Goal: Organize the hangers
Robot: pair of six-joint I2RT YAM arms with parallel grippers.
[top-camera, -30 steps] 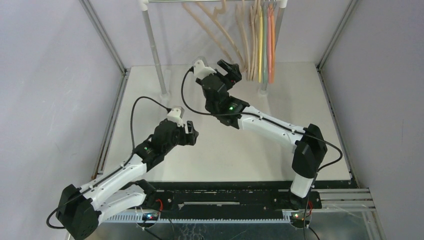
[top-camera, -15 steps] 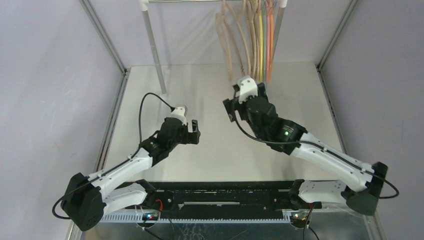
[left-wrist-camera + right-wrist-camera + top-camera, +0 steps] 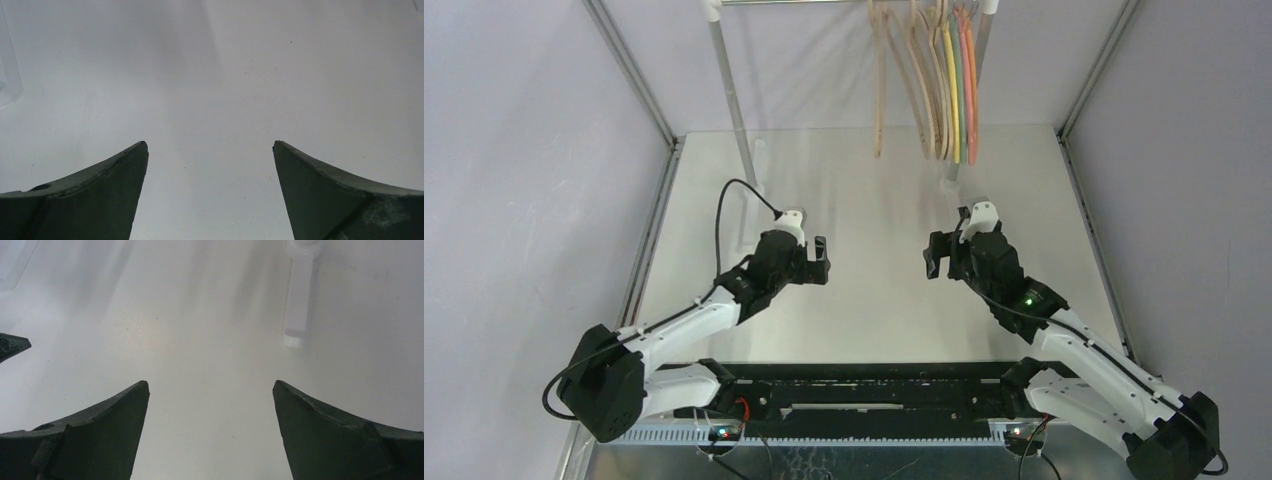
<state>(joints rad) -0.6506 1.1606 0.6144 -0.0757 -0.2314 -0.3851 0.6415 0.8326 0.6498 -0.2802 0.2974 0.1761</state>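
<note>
The hangers (image 3: 924, 80) hang on the rail at the far right: several thick beige ones (image 3: 879, 90), then thin yellow (image 3: 951, 95), green and orange-pink ones (image 3: 970, 90). My left gripper (image 3: 820, 259) is open and empty above the table's middle left; in the left wrist view (image 3: 210, 145) only bare table lies between its fingers. My right gripper (image 3: 936, 258) is open and empty, well in front of the hangers and facing the left gripper. The right wrist view (image 3: 210, 384) shows table between its fingers.
The white-and-metal rail frame stands at the back, with a left post (image 3: 732, 100) and a right post (image 3: 981, 50). Its white foot (image 3: 299, 300) lies ahead of my right gripper. Metal cage posts (image 3: 629, 70) flank the table.
My right arm has drawn back from the hangers toward the near right and lowered. The hangers swung and now hang bunched except for the leftmost beige one, which hangs apart. My left gripper has shifted slightly right.
</note>
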